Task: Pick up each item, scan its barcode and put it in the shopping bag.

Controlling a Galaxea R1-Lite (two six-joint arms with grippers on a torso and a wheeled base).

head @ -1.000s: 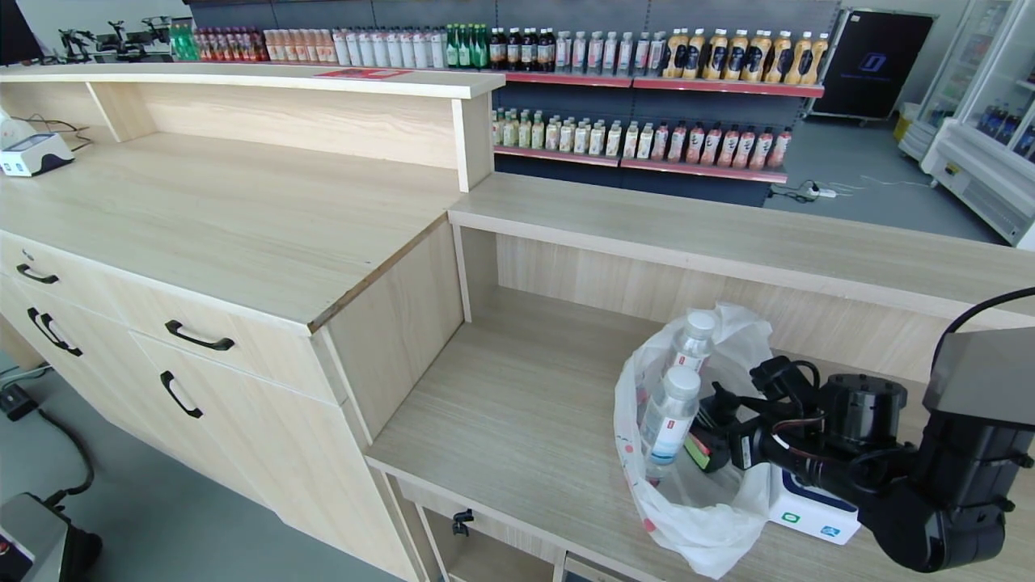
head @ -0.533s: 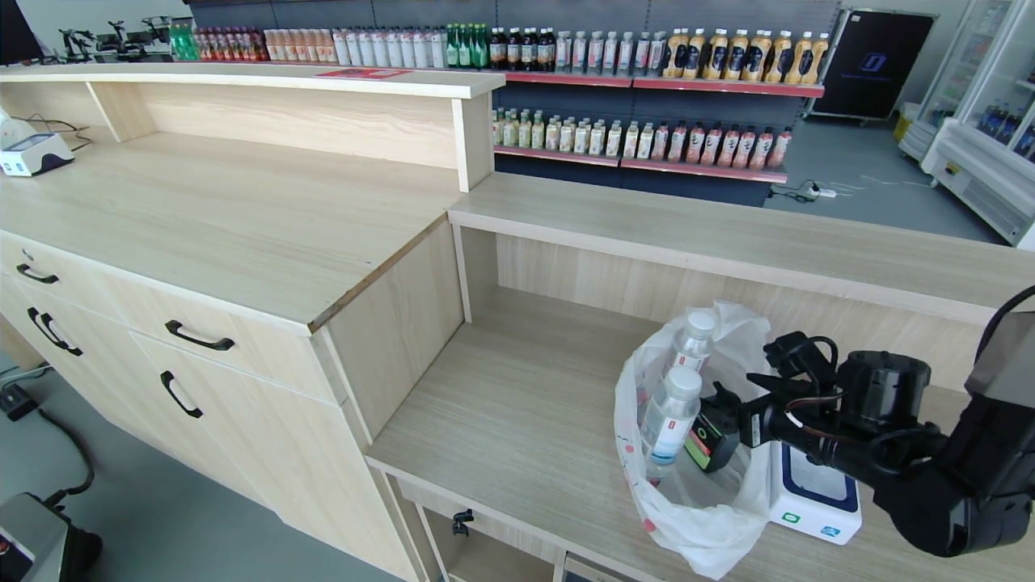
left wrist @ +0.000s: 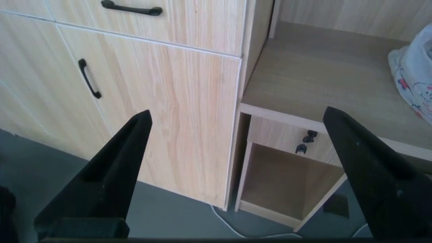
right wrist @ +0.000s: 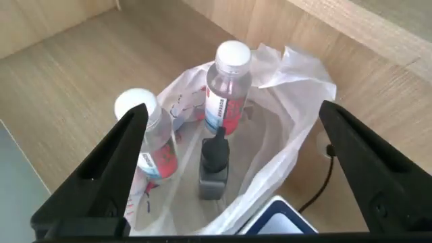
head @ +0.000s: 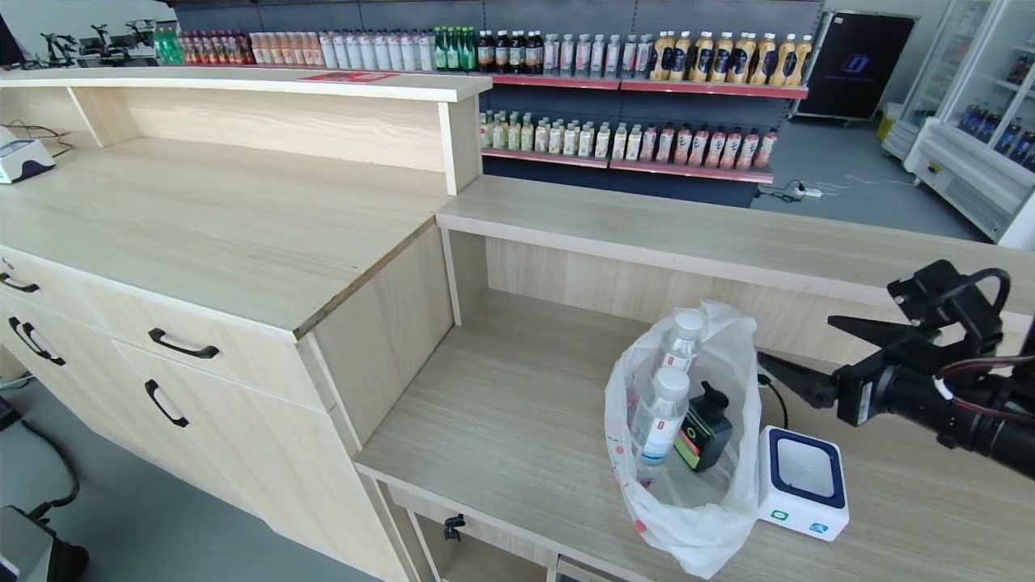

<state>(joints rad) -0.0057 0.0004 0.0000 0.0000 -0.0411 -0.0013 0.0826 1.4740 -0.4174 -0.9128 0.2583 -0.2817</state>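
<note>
From the head view: on the pale wood-grain lower counter (head: pixel 501 420), a thin, crinkled, translucent white shopping bag (head: pixel 695 525), mouth open upward. Inside, two clear plastic bottles (head: pixel 659 416) with white caps, long axes near vertical, caps up. Beside them a squat dark pump bottle (head: pixel 703 436) (green and red label on its face), nozzle up as well. Just beside the bag, on the robot's right, a boxy white scanner (head: pixel 803 482) with a dark-framed window facing up. Raised over the counter near scanner and bag, touching neither, the right gripper (head: pixel 799 341), black tapered fingers spread wide with nothing between them. From the left wrist view: the left gripper (left wrist: pixel 236 118), likewise splayed and empty, hanging out in front of the light wooden cabinet (left wrist: pixel 169 88) with its black bar handles (left wrist: pixel 90 79), well apart from the bag's edge. From the right wrist view: down into the bag between the parted fingers. Both clear bottles upright, red and white labels wrapped round smooth cylindrical bodies, round caps toward the camera. The dark bottle standing beside them on the bag's floor, pump head up. A black cable (right wrist: pixel 329 169) trailing over the counter just past the bag's rim.
</note>
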